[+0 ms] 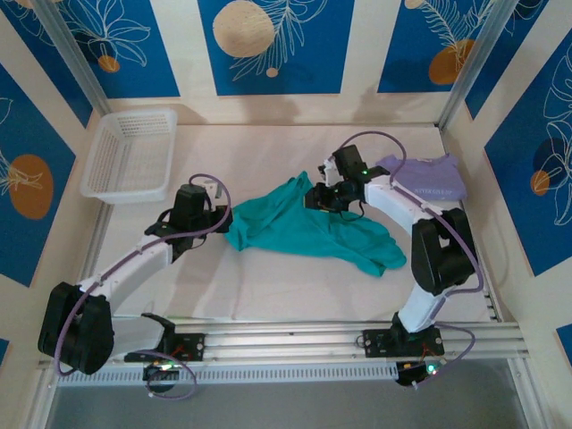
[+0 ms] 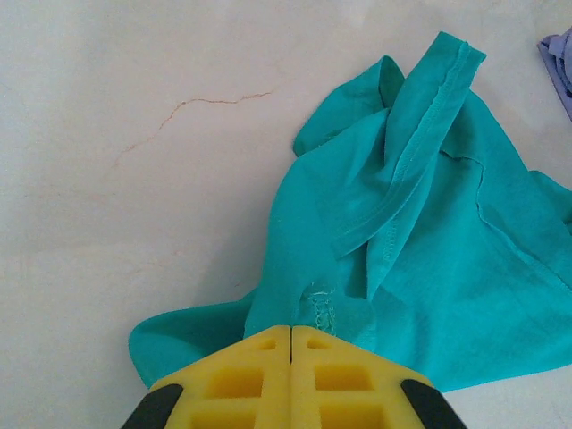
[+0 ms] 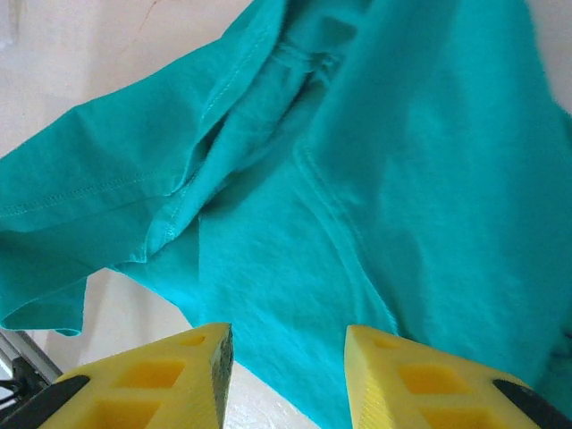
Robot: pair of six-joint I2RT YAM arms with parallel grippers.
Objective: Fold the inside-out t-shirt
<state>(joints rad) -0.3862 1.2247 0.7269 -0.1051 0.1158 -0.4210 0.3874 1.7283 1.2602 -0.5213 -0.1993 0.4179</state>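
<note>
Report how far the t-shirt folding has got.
Done: nothing neat yet; the inside-out t-shirt lies crumpled, seams showing, no tidy fold. In hand: the left gripper is shut at its edge, apparently pinching it; the right gripper hangs open over the cloth. Left: spread it flat, then fold.

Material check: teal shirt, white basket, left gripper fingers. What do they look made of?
The teal t-shirt: soft knit cloth, matte; stitched hems, limp folds.
The white basket: probably moulded plastic, smooth; regular lattice walls, stiff rim.
The fingers of the left gripper: yellow, likely rigid plastic, matte; blocky with rectangular pockets, possibly printed.
</note>
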